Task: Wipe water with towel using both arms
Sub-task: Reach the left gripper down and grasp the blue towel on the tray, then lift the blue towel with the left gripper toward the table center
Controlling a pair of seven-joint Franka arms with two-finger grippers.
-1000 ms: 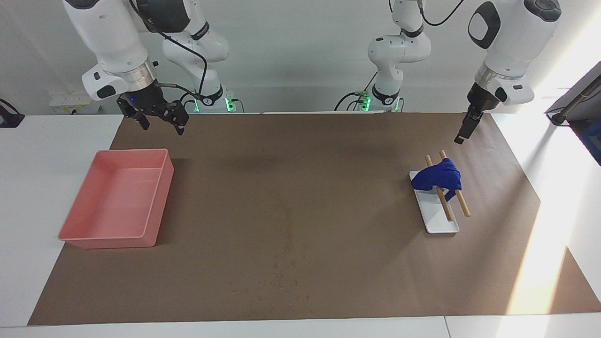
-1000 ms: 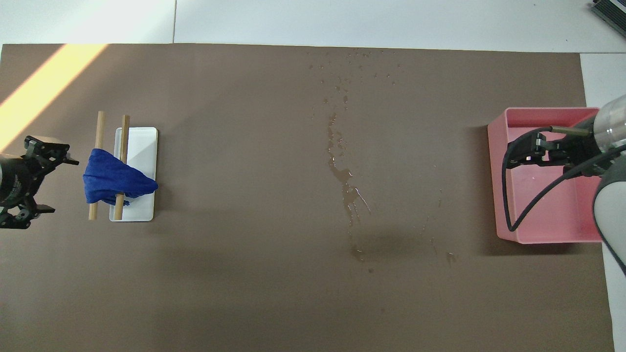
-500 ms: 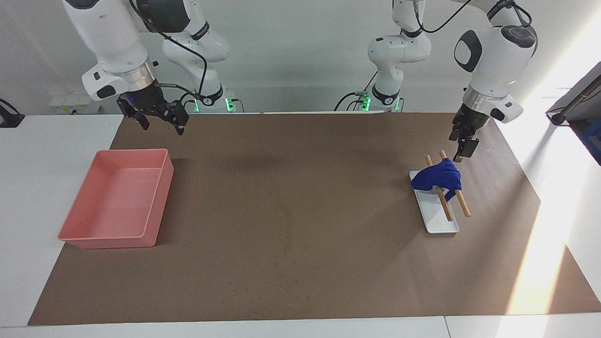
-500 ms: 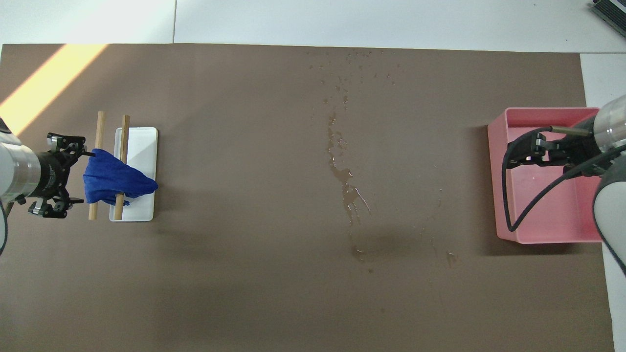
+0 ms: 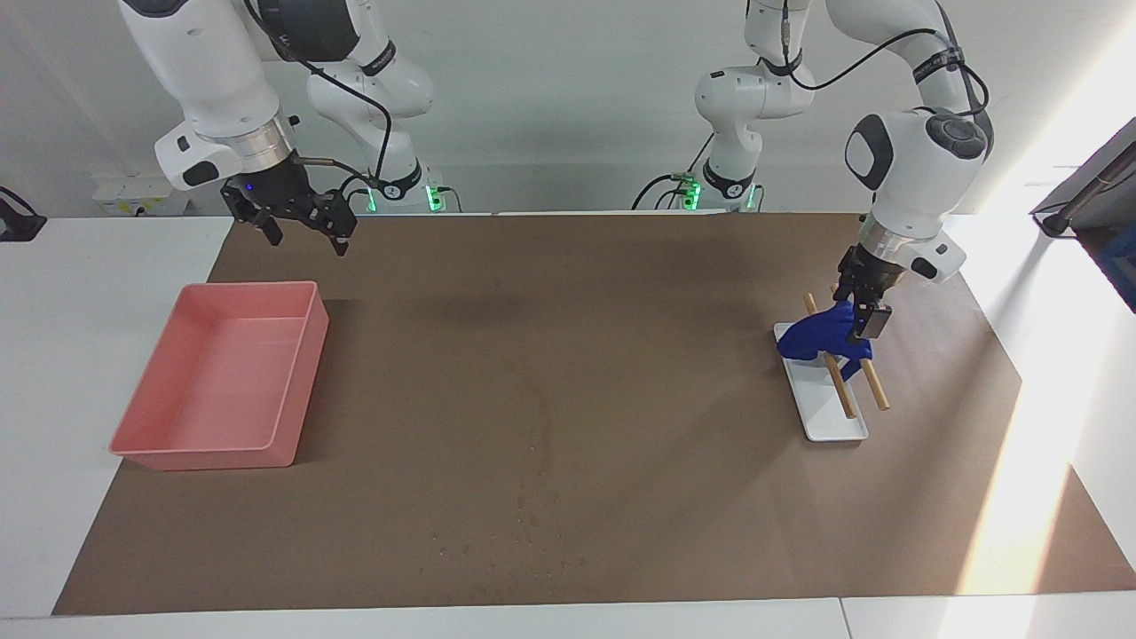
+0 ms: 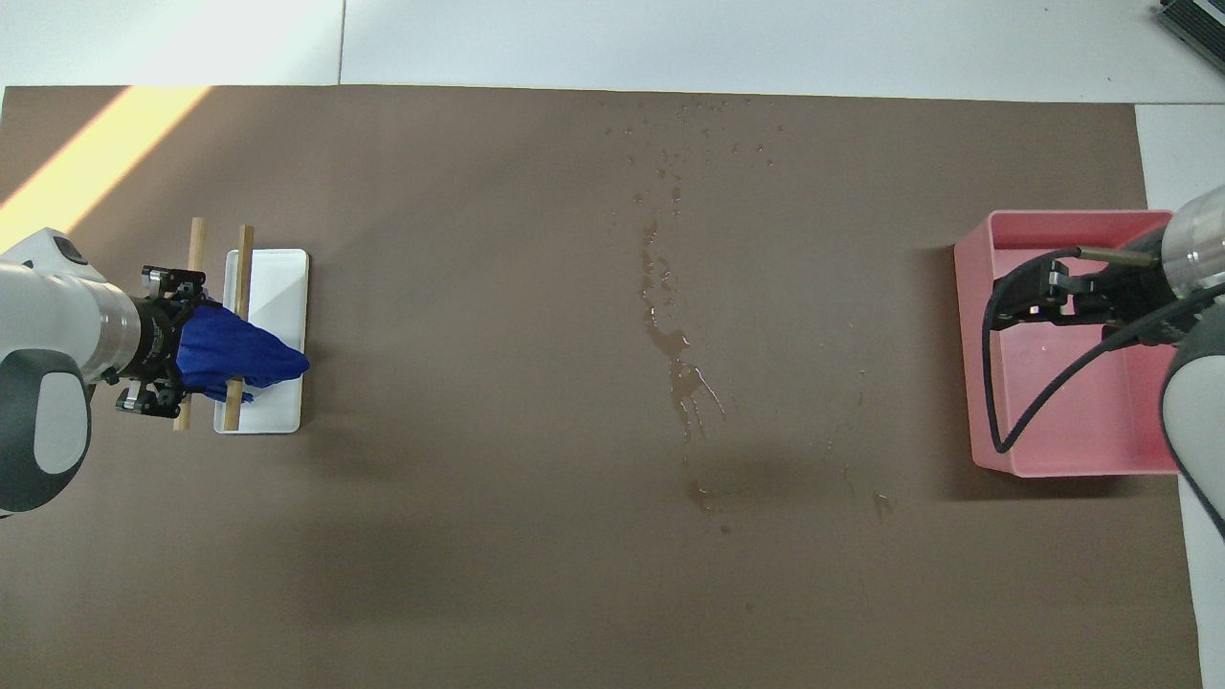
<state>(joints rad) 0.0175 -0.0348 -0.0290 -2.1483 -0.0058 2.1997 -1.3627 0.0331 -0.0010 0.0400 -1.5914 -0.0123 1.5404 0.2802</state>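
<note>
The blue towel (image 5: 821,334) hangs over two wooden rods (image 5: 877,389) across a small white tray (image 5: 839,428) at the left arm's end of the table; it also shows in the overhead view (image 6: 239,354). My left gripper (image 5: 861,312) is down at the towel, open, with its fingers on either side of the towel's end (image 6: 165,344). The water (image 5: 537,515) is a streak and scattered drops mid-table (image 6: 675,344). My right gripper (image 5: 303,229) is open and empty, and waits in the air over the pink tray's edge nearest the table's middle.
A pink tray (image 5: 303,382) stands at the right arm's end of the brown paper (image 6: 1072,222). A dark device (image 5: 1105,191) sits off the paper past the left arm's end. Sunlight falls across that end.
My left gripper has come down and toward the towel, from above the paper beside the rods to around the towel's end. The right arm has not moved.
</note>
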